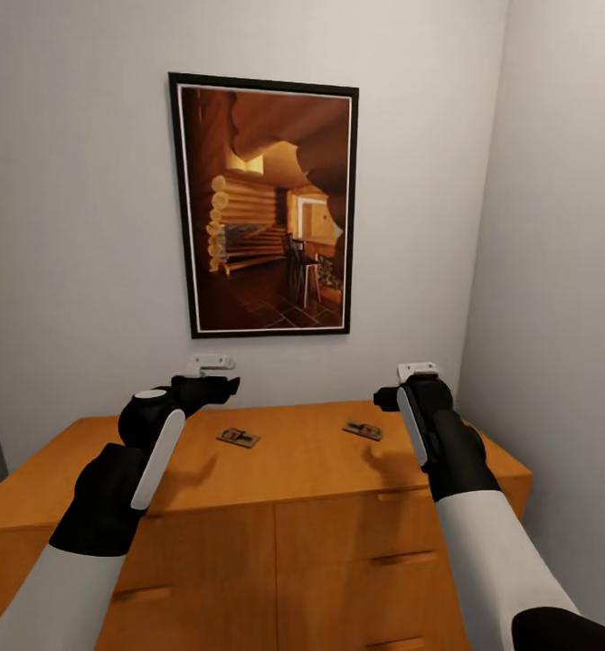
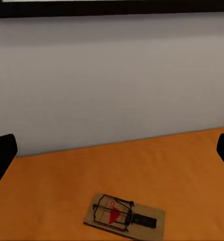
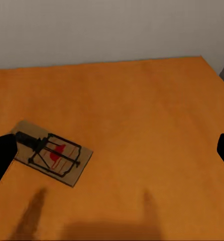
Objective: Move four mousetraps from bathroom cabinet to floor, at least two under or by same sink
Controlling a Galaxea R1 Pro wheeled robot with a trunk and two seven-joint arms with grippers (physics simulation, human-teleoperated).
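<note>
Mousetraps: two lie flat on the cabinet (image 1: 275, 506) top surface, left one (image 1: 238, 438) and right one (image 1: 363, 430), well apart (framed picture (image 1: 264, 206) above). Left hand (image 1: 213, 363) and right hand (image 1: 417, 369) both spread, empty, above the surface.

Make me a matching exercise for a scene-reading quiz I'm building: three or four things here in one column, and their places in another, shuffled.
Things:
1. black-framed picture of a log cabin interior
2. small brown wooden mousetrap nearer the left gripper
3. small brown wooden mousetrap nearer the right gripper
4. slim wooden bar handle

Places:
A. on the drawer front of the orange-brown wooden cabinet
B. on the cabinet top, toward the right wall
C. hanging on the wall above the cabinet
D. on the cabinet top, near its middle

Pairs: 1-C, 2-D, 3-B, 4-A
</note>
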